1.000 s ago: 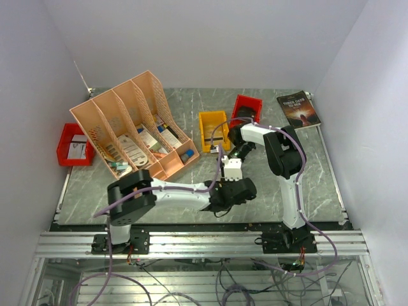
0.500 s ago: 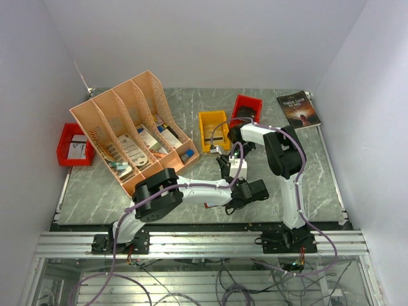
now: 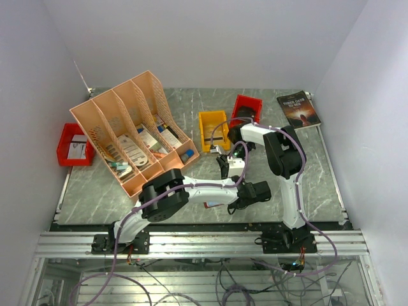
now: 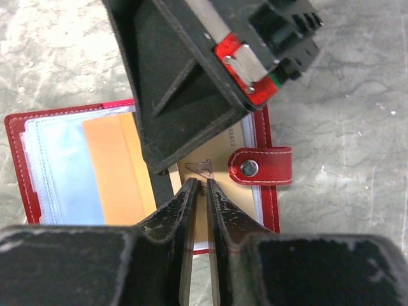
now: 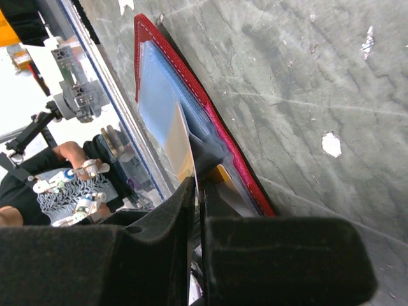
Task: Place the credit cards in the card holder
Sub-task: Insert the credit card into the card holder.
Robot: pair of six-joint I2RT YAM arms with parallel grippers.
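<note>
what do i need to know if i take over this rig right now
Left hand: fingers a sliver apart over a tan card; whether it grips is unclear.
Right hand: shut on a thin sheet standing up from the card holder; card or pocket leaf, can't tell.
The holder lies open on the table between the arms.
Done: an orange card appears to sit in a pocket.
Left: seat the tan card, add any remaining cards.

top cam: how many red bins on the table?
2. One red bin sits far left, beside the peach file rack. The other red bin is at the back, right of the yellow bin. The rack may hide more.
</note>
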